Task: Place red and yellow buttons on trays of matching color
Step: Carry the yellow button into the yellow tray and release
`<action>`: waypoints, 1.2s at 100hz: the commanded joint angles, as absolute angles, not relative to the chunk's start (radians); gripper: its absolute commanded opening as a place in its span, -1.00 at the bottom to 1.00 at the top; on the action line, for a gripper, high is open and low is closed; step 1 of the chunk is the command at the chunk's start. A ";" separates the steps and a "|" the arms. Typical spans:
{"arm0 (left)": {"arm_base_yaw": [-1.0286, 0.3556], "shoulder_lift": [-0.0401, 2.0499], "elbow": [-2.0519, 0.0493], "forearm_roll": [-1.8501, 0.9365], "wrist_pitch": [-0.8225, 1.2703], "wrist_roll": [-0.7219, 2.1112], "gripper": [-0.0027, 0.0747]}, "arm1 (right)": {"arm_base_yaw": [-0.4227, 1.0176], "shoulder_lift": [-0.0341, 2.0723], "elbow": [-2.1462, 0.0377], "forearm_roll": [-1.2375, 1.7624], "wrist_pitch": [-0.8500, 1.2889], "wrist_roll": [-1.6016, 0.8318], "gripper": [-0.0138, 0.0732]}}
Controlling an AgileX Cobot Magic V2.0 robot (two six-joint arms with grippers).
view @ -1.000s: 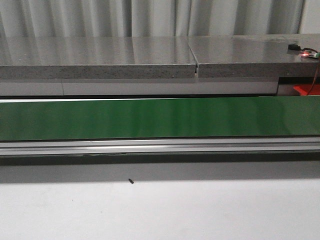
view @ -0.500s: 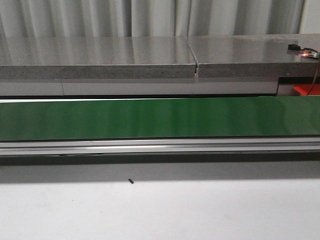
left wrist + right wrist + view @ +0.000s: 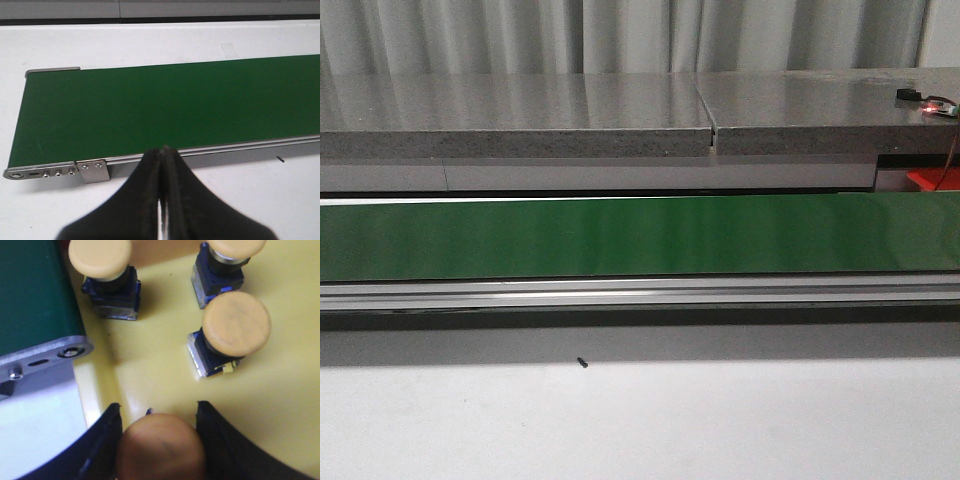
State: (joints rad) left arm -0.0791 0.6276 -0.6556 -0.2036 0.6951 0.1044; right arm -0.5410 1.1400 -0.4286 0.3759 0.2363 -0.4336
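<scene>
In the right wrist view my right gripper (image 3: pixel 159 407) is low over the yellow tray (image 3: pixel 280 390), shut on a yellow button (image 3: pixel 161 445) whose domed cap fills the gap between the fingers. Three more yellow buttons stand on that tray: one by the belt's end (image 3: pixel 100 257), one in the middle (image 3: pixel 236 322), and one at the frame's edge (image 3: pixel 236 246). My left gripper (image 3: pixel 162 150) is shut and empty, hovering over the white table just short of the green belt (image 3: pixel 165 110). No red button is in view. Neither gripper appears in the front view.
The green conveyor belt (image 3: pixel 640 235) runs across the front view with a metal rail (image 3: pixel 640 292) before it. Its metal end bracket (image 3: pixel 45 357) sits beside the yellow tray. A red piece (image 3: pixel 930 180) shows at the far right. A small black speck (image 3: pixel 582 362) lies on the white table.
</scene>
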 commanded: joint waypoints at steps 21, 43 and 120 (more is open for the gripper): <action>-0.086 0.629 -0.683 -0.216 0.635 0.103 -0.98 | -0.550 1.117 -0.446 0.389 0.161 -0.436 -0.24; -0.086 0.629 -0.683 -0.216 0.635 0.103 -0.98 | -0.550 1.143 -0.446 0.387 0.162 -0.436 0.21; -0.086 0.629 -0.683 -0.216 0.635 0.103 -0.98 | -0.487 0.895 -0.451 0.370 0.116 -0.449 0.40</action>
